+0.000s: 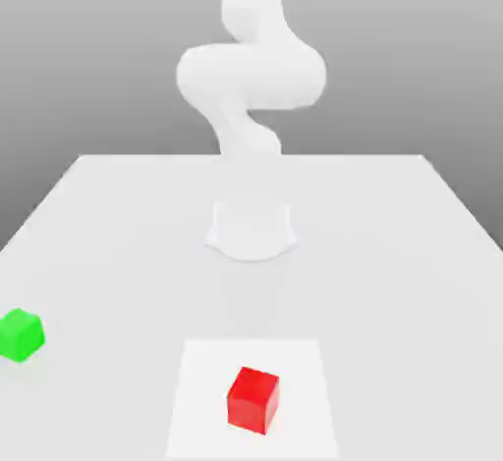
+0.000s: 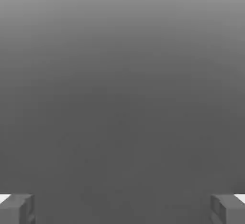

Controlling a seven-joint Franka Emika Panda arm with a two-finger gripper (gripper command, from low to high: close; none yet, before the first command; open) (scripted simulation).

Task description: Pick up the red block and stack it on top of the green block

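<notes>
The white arm rises from its round base at the far middle of the table, twists through a fat elbow and climbs out past the top of the exterior view, so from there the wrist and hand are out of sight. The hand view shows the gripper with its two grey fingertips spread wide, one at each lower corner of that picture, with nothing caught between them. Ahead of the fingers there is just an even grey backdrop, with neither block nor tabletop in front of them, so I cannot tell how high the hand is.

Down on the table, the red block sits on a paler square patch at the near edge, roughly in line with the arm's base. The green block rests flat on the tabletop well apart from it, toward the exterior view's left and a little farther back. Both cubes lie far from the fingers, untouched, and neither one is stacked on the other.
</notes>
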